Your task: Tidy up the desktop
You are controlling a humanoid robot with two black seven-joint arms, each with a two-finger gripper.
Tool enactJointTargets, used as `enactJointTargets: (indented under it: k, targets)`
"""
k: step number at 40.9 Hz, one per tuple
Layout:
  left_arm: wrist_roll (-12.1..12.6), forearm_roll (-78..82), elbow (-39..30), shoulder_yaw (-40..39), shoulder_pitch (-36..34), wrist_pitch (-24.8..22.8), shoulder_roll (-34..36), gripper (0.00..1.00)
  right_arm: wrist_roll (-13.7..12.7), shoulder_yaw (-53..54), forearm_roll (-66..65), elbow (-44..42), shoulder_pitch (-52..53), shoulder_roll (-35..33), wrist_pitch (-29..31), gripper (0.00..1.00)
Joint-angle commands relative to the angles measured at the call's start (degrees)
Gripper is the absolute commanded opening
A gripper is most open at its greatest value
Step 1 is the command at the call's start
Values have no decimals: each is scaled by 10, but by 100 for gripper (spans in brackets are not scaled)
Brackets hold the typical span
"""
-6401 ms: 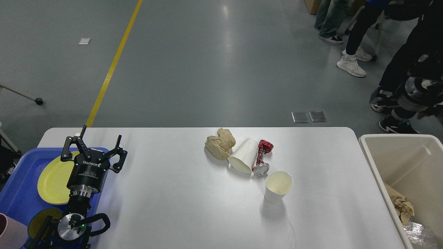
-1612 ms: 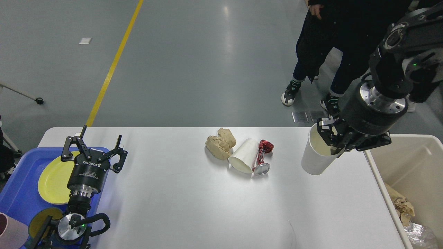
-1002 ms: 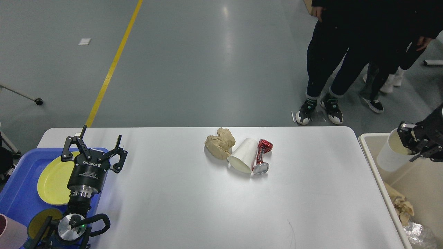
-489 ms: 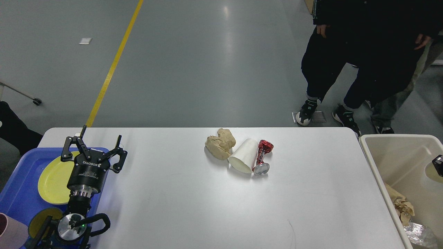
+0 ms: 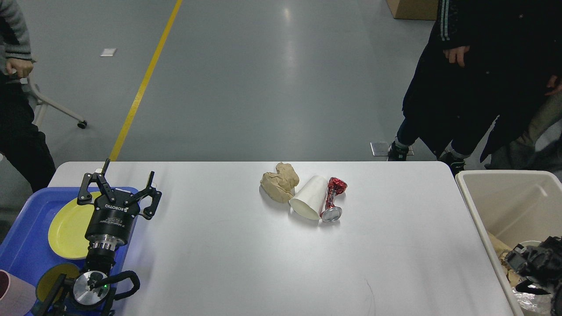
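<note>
The white desktop [image 5: 246,263] carries a crumpled brown paper ball [image 5: 277,183], a white paper cup [image 5: 309,197] lying on its side and a crushed red can [image 5: 332,200], all touching near the middle back. My left gripper [image 5: 119,188] is open and empty, above the desktop's left edge by the blue tray [image 5: 19,254]. My right gripper [image 5: 532,264] is low inside the beige bin [image 5: 500,193] at the right. It looks dark and its fingers cannot be told apart. A white cup rim [image 5: 530,242] shows just above it.
The blue tray holds a yellow plate [image 5: 66,228], a small yellow dish [image 5: 49,281] and a pink cup [image 5: 11,299]. The bin holds crumpled paper [image 5: 498,244] and foil [image 5: 529,299]. People stand behind the table at the right [image 5: 474,79] and the left [image 5: 17,127].
My right arm carried the upright white cup from the desktop's right side over the bin and sank down into it. The left arm has not moved. The people have shifted.
</note>
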Motion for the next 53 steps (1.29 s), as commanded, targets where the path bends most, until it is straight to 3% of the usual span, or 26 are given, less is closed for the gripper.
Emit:
enactJointTargets:
  k: [1,9,10,11,12,13,14,31,37,44,53]
  targets:
    - [0,0,0,0,0,0,0,96,0,0,-9,-2,-10,5,-28,0]
    - [0,0,0,0,0,0,0,96,0,2,-10,-2,-13,5,-28,0]
    - [0,0,0,0,0,0,0,96,-1,2,-10,-2,-13,5,-30,11]
    - [0,0,1,0,0,0,0,96,-1,2,-9,-2,-13,4,-32,35]
    - [0,0,0,0,0,0,0,96,0,2,-9,-3,-13,3,-40,83]
    - [0,0,0,0,0,0,0,96,-1,2,-10,-3,-12,4,-48,98]
    - [0,0,1,0,0,0,0,96,-1,3,-9,-2,-12,5,-55,100]
    - [0,0,0,0,0,0,0,96,-1,9,-8,10,0,2,-61,100]
    - [1,0,0,0,0,0,0,96,-1,6,-8,31,31,-6,-29,100]
    - [1,0,0,0,0,0,0,96,0,3,-13,142,110,-76,-9,100]
    - [1,0,0,0,0,0,0,96,-5,-3,-118,353,308,-167,20,100]
